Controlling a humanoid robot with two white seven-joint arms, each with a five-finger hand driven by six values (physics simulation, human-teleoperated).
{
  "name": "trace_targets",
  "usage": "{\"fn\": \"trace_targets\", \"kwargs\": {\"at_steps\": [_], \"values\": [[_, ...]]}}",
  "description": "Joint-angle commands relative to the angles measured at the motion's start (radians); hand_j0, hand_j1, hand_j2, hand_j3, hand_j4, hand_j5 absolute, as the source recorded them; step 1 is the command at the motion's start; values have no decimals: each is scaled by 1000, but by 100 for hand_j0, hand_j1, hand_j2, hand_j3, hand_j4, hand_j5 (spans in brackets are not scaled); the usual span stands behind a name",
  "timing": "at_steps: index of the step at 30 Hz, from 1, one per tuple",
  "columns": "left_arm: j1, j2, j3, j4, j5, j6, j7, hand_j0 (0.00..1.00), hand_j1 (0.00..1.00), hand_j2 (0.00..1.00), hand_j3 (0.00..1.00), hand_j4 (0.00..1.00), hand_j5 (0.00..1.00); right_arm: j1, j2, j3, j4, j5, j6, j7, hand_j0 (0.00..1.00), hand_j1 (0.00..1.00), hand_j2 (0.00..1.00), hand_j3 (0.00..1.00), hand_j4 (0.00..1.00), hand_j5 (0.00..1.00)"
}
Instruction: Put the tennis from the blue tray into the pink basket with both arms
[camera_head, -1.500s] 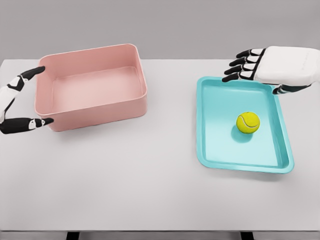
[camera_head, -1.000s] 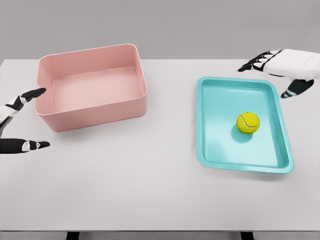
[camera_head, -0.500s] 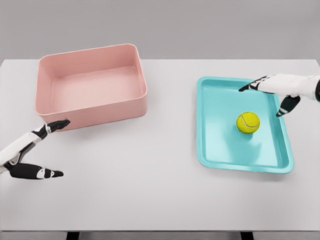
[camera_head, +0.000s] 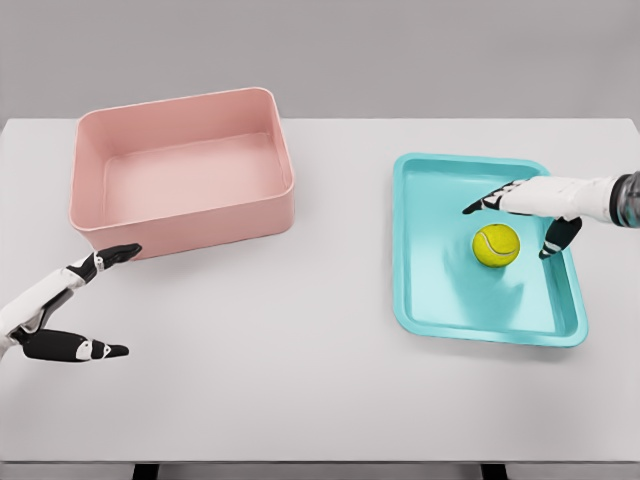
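A yellow-green tennis ball (camera_head: 496, 245) lies in the blue tray (camera_head: 440, 300) at the right of the table. My right hand (camera_head: 515, 222) hovers just above and behind the ball, open, with its fingers (camera_head: 487, 203) reaching left and the thumb (camera_head: 555, 239) at the ball's right. The pink basket (camera_head: 110, 228) stands empty at the back left. My left hand (camera_head: 95, 300) is open near the table's left edge, in front of the basket's near left corner, holding nothing.
The white table (camera_head: 300, 350) carries only the basket and the tray, with a wide bare strip between them and along the front edge.
My right hand has come down and left from behind the tray to just over the ball. My left hand has dropped away from the basket's left side toward the front.
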Motion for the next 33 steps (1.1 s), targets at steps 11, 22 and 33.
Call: {"fn": "trace_targets", "kwargs": {"at_steps": [11, 22, 33], "values": [[2, -13, 3, 1, 5, 1, 0, 100, 100, 100, 100, 100, 100, 0, 8, 42, -4, -4, -21, 0, 100, 100, 100, 100, 100, 100], [2, -24, 3, 1, 5, 1, 0, 100, 100, 100, 100, 100, 100, -2, 13, 56, -6, -10, -20, 0, 64, 64, 64, 64, 64, 64], [2, -25, 3, 1, 0, 1, 0, 100, 100, 100, 100, 100, 100, -14, 17, 0, -7, -53, -21, 0, 33, 33, 33, 33, 33, 33]]}}
